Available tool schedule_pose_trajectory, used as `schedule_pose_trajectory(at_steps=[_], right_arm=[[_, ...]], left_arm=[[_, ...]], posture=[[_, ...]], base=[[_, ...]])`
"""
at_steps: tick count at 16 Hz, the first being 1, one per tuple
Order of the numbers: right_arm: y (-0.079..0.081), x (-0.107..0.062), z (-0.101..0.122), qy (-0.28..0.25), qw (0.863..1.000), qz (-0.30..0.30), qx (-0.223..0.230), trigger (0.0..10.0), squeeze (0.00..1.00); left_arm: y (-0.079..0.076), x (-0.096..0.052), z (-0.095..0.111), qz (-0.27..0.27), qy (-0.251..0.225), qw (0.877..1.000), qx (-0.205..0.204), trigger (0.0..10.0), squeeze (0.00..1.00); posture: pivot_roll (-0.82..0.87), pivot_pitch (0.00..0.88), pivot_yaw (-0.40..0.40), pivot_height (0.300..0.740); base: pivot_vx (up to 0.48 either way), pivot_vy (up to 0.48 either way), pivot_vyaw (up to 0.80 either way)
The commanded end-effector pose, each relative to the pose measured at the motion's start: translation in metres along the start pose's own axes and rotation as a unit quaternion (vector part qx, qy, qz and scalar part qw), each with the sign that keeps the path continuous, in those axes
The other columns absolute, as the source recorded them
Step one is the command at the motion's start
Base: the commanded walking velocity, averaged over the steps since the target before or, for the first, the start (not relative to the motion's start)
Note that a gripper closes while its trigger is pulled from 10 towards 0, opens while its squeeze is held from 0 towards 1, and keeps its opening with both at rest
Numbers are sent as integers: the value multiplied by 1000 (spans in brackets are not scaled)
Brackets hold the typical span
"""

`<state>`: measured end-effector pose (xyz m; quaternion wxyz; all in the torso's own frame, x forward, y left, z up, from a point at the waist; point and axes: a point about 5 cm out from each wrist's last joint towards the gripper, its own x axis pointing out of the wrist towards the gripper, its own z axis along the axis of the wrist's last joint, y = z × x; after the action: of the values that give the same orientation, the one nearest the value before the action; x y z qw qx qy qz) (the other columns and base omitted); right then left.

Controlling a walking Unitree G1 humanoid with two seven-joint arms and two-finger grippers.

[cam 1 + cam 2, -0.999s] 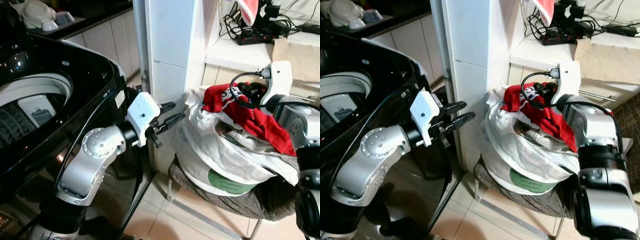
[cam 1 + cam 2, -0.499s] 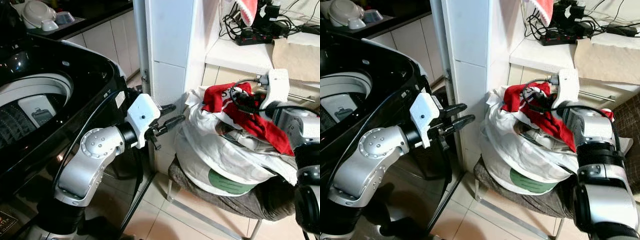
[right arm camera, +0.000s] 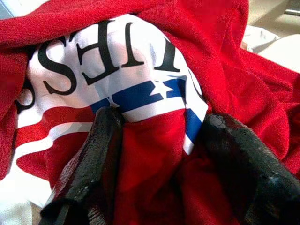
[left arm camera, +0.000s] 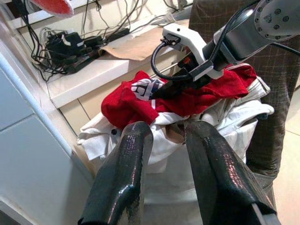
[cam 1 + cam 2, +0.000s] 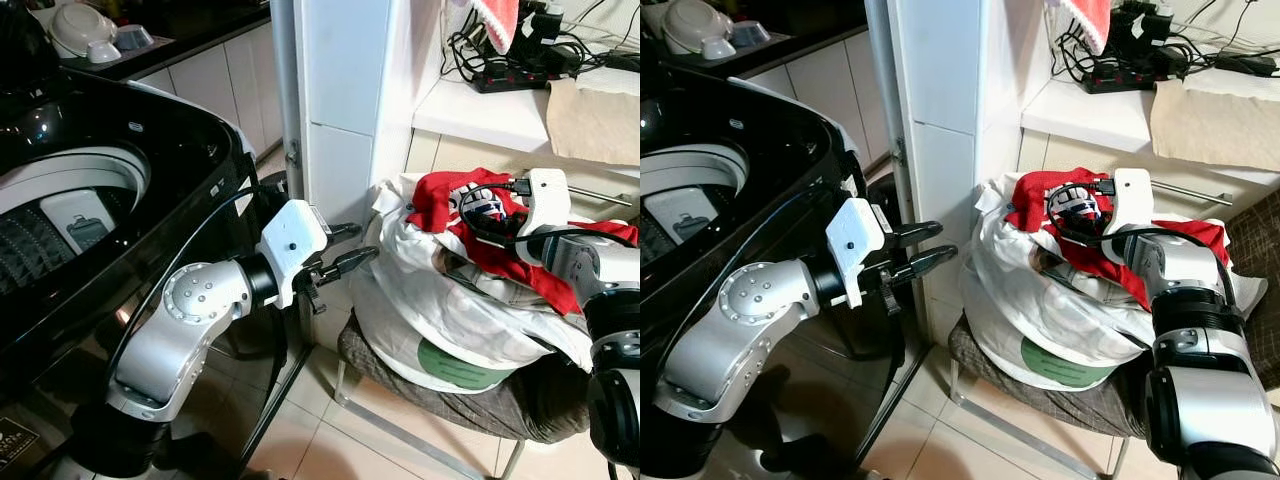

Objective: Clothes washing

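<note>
The right gripper [image 3: 154, 164] presses spread fingers into the red printed shirt [image 5: 1080, 235] atop the white laundry bag [image 5: 1040, 310], apparently not yet clenched. At nine o'clock, the left gripper [image 5: 930, 248] hovers released beside the washing machine [image 5: 750, 160].

A tangle of black cables and a power strip [image 5: 510, 72] sat on a white shelf [image 5: 470, 108] beside a sheet of brown paper [image 5: 592, 118], while white bowls [image 5: 85, 27] rested on a dark counter [image 5: 175, 40] behind.
</note>
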<state>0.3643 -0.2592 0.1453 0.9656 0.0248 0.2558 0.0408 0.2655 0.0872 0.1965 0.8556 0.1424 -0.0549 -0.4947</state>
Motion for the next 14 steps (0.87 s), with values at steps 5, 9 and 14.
schedule_pose_trajectory(at_steps=[5,9,14], right_arm=[[2,2,0,-5,1000,7,7,0,0],[3,3,1,-12,1000,8,4,0,0],[2,2,3,-19,1000,10,8,0,0]], left_arm=[[4,-1,3,5,2,1000,8,10000,0],[3,0,3,5,1,1000,10,10000,0],[2,1,4,2,-2,1000,9,10000,0]], posture=[[-9,0,38,740],[-12,0,40,740],[-15,0,41,740]], base=[[0,0,0],[0,0,0],[0,0,0]])
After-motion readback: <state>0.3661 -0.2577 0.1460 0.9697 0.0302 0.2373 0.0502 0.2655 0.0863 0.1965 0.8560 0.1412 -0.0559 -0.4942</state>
